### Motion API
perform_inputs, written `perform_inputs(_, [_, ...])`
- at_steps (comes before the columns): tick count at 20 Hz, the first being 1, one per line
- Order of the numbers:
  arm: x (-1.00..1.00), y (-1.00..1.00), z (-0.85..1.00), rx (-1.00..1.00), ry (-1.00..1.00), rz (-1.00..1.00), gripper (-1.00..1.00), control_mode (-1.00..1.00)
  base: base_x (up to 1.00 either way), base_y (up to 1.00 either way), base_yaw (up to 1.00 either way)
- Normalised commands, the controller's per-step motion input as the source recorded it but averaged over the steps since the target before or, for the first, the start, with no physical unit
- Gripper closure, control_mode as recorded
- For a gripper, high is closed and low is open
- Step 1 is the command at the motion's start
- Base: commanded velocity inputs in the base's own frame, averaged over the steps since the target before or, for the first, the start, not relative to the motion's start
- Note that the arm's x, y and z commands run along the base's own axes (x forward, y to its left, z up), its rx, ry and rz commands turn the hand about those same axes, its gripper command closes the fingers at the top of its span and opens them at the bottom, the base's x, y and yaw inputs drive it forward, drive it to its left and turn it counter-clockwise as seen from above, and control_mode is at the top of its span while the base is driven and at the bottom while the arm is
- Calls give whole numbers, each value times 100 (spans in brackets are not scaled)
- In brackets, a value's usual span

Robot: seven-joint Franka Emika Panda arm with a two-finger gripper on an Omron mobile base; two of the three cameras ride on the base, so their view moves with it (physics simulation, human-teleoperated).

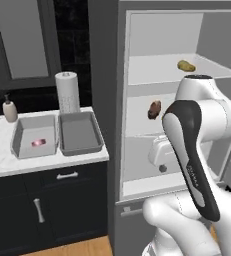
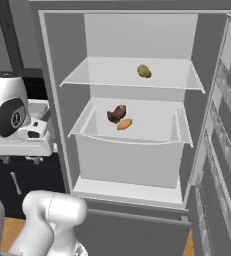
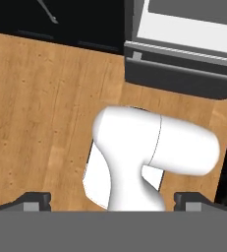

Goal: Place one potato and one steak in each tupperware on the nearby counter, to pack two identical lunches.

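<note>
We record an open refrigerator (image 2: 132,125) with white shelves. On the upper shelf (image 2: 112,75) lies one potato (image 2: 144,71), alone toward the right. On the lower shelf (image 2: 152,125) lies one dark brown steak (image 2: 116,113), with a second potato (image 2: 124,124) just beside it, at its front right in the right base view. To the left of the refrigerator stands the table (image 1: 2,160), a white marbled top over black cabinets with silver handles. On it sit two grey tupperware containers side by side, edges touching: the left tupperware (image 1: 34,136) holds one pinkish steak (image 1: 38,143); the right tupperware (image 1: 80,132) shows a bare grey floor. Behind them stands a paper towel roll (image 1: 67,92), upright, and a soap dispenser (image 1: 9,110) further left. The hand (image 3: 113,202) points down over the wooden floor (image 3: 41,108); its dark fingertips (image 3: 34,199) stand wide apart at the two sides of the hand view, with nothing gripped between them.
</note>
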Motion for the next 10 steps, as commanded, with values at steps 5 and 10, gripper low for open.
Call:
perform_inputs(5, [0,0,0,0,0,0,-100,100,25,-72,0])
perform_inputs(10, [0,0,0,0,0,0,-100,100,12,-27,-1])
